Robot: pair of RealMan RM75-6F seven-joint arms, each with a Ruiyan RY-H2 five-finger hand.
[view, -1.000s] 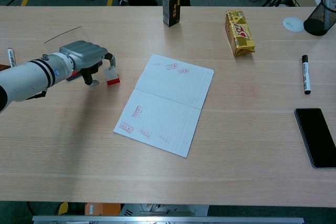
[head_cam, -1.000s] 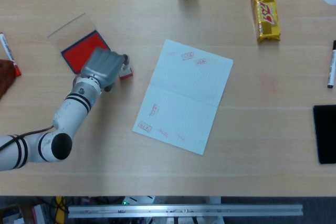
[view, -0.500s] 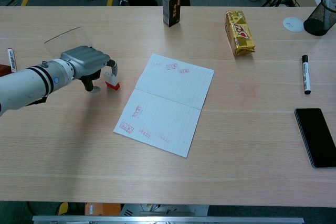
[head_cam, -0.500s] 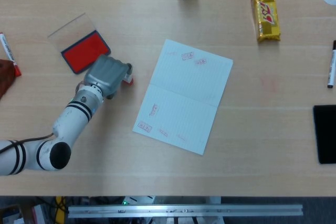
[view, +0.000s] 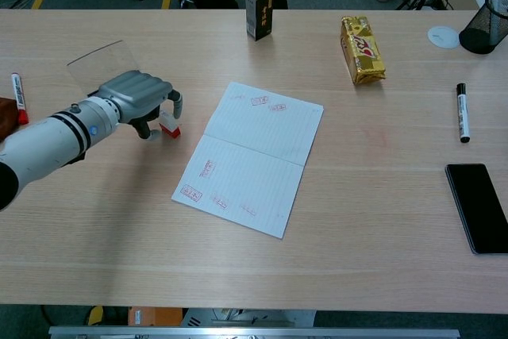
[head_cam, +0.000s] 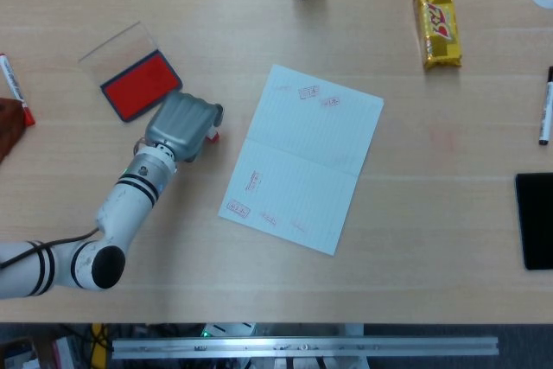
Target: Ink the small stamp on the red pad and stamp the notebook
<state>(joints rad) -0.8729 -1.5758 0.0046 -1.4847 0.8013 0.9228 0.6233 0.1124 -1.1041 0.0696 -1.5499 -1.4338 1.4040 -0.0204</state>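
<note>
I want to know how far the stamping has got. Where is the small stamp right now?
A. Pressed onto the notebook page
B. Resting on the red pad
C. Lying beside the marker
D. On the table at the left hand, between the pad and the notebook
D. The left hand is closing around the small stamp on bare table, clear of the red pad and short of the notebook.

My grey metal left hand (head_cam: 181,125) sits on a white forearm (head_cam: 130,199) ringed with black bands. The small stamp (view: 169,126) by it is white with a red base. The ink pad (head_cam: 141,84) is bright red in a dark blue tray. The pale blue lined notebook (head_cam: 304,156) carries faint red stamp marks. The far-right snack bar (head_cam: 436,15) is yellow with red lettering. The table (head_cam: 432,239) is light wood grain.
</note>
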